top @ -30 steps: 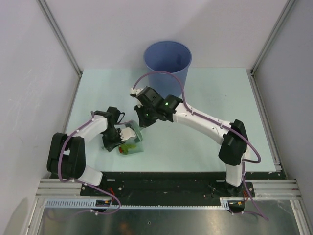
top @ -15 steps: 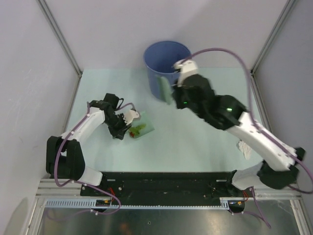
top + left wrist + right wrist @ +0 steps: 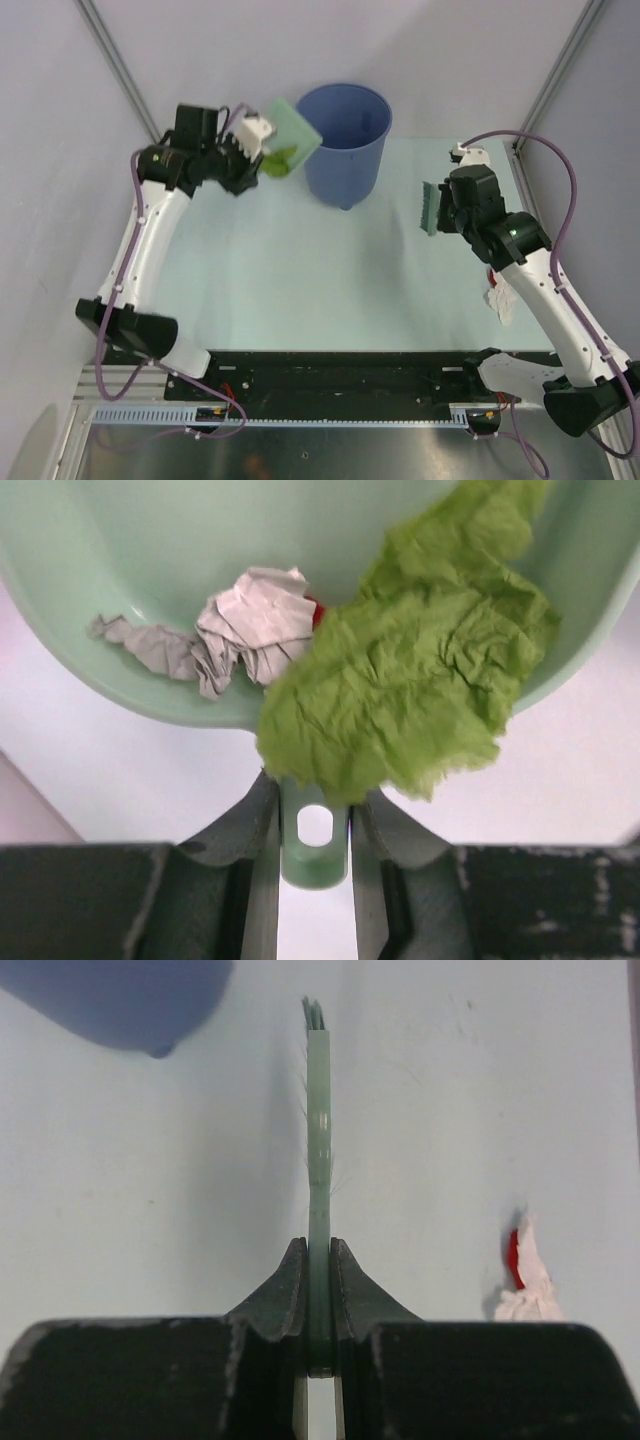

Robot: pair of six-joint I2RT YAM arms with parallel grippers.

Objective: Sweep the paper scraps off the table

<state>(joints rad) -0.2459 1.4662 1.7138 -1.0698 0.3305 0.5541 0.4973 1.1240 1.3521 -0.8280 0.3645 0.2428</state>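
My left gripper (image 3: pixel 258 148) (image 3: pixel 315 825) is shut on the handle of a mint-green dustpan (image 3: pixel 295 128) (image 3: pixel 150 540), held up in the air just left of the blue bucket (image 3: pixel 345 140). The pan carries paper scraps: a large green one (image 3: pixel 410 670) (image 3: pixel 280 158), a grey one (image 3: pixel 250 625) and a bit of red (image 3: pixel 316 610). My right gripper (image 3: pixel 442 205) (image 3: pixel 318 1260) is shut on a green brush (image 3: pixel 430 207) (image 3: pixel 318 1110) over the right side of the table (image 3: pixel 300 270). A white and red scrap (image 3: pixel 498 300) (image 3: pixel 525 1280) lies on the table near the right edge.
The tall blue bucket (image 3: pixel 120 1000) stands at the back centre of the table. Grey walls with metal rails (image 3: pixel 120 70) close in the left, right and back sides. A black front edge (image 3: pixel 330 365) runs past both arm bases.
The left arm has lifted the loaded dustpan from the table's front left up to the bucket's left side. The right arm has swung the brush from the middle to the right.
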